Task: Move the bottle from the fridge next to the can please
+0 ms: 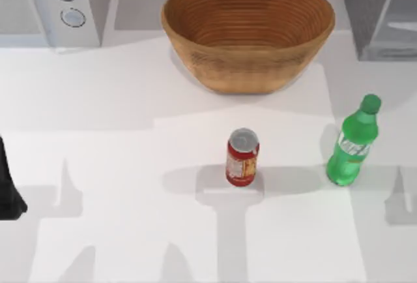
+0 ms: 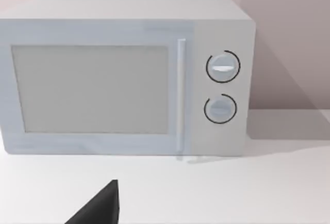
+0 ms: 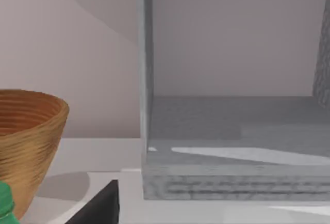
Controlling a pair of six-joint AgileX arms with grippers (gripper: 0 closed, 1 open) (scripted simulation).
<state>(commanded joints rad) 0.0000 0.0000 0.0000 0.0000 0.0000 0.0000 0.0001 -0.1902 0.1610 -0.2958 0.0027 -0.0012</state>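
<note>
Centre-frame, can and bottle stand apart; I'd next nudge closer, end effector states unclear.

The bottle is glossy translucent plastic, the can shiny metal, the bowl ribbed wood, the fridge speckled matt grey, the tabletop smooth matt white.

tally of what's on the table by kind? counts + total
Appliances: 2, the white microwave and the grey fridge
Bowls: 1, the wooden bowl
Drink containers: 2, the red can and the green bottle
Total: 5
</note>
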